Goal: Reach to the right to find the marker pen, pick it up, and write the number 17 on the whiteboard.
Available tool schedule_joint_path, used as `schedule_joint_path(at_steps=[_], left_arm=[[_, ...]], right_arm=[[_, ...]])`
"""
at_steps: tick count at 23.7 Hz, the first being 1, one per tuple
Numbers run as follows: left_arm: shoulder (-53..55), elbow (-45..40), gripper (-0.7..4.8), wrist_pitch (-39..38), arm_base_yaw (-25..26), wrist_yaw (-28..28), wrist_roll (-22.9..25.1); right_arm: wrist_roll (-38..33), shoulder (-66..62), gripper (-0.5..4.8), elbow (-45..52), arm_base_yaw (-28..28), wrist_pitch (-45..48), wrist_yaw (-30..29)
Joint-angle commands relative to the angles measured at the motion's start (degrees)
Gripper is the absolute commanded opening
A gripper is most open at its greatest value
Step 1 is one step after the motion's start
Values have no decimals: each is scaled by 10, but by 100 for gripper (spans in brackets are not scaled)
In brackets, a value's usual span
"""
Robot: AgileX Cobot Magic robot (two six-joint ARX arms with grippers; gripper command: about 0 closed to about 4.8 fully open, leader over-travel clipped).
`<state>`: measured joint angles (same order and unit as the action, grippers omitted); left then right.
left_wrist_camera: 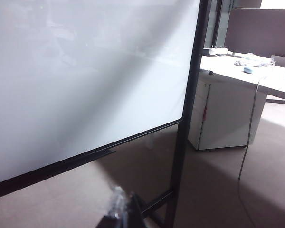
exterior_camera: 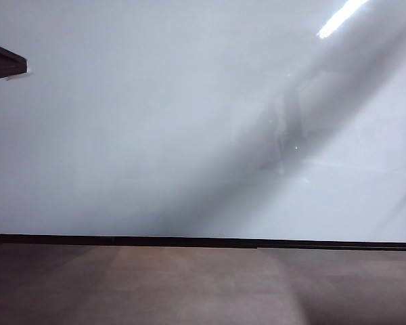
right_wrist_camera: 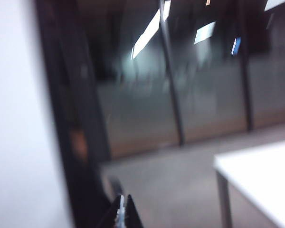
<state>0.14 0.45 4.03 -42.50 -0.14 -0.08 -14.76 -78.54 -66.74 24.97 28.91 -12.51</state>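
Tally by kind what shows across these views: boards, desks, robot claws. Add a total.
Whiteboard: 1, blank, black-framed.
White desks: 2, one past the board's frame with clutter on top, one in the blurred right wrist view; these may be the same desk.
Claws: 2, left claw and right claw, each only partly visible at its wrist view's edge.
Marker pen: 0 visible.
Total: 5

The whiteboard (exterior_camera: 155,122) is showing glossy white, shading to grey along a diagonal shadow, with a bright white light streak (exterior_camera: 342,18) and a thin black frame (exterior_camera: 189,241). The floor (exterior_camera: 189,284) below is looking dull brown. In the left wrist view a white table (left_wrist_camera: 237,71) is standing on brownish floor. The right tool (right_wrist_camera: 123,213) is appearing dark, its tips pressed together.
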Motion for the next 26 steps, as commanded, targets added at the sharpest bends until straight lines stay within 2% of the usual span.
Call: schedule_joint_path(at_steps=[1, 3, 5, 6, 7, 8, 10, 12, 16, 20, 26], left_arm=[[1, 0, -5, 7, 0, 2, -2], [1, 0, -5, 8, 0, 2, -2], [1, 0, -5, 7, 0, 2, -2], [1, 0, -5, 7, -1, 1, -2], [1, 0, -5, 7, -3, 2, -2], [1, 0, -5, 7, -5, 2, -2], [1, 0, -5, 7, -12, 2, -2], [1, 0, -5, 7, -28, 2, -2], [1, 0, -5, 7, -37, 2, -2], [1, 0, -5, 7, -37, 2, -2], [1, 0, -5, 7, -37, 2, -2]], right_arm=[[-5, -74, 40, -1, 11, 35, -61], [-4, -112, 197, 17, 11, 65, -79], [-6, -133, 220, 58, 11, 119, -80], [-4, -136, 256, 77, 11, 140, -82], [0, -140, 318, 110, 9, 179, -82], [0, -145, 337, 131, 9, 212, -81], [0, -182, 337, 172, 9, 303, -83], [0, -235, 337, 180, 9, 338, -135], [0, -302, 337, 180, 8, 399, -141], [30, -351, 336, 177, 5, 425, -140], [34, -399, 327, 139, -2, 425, -144]])
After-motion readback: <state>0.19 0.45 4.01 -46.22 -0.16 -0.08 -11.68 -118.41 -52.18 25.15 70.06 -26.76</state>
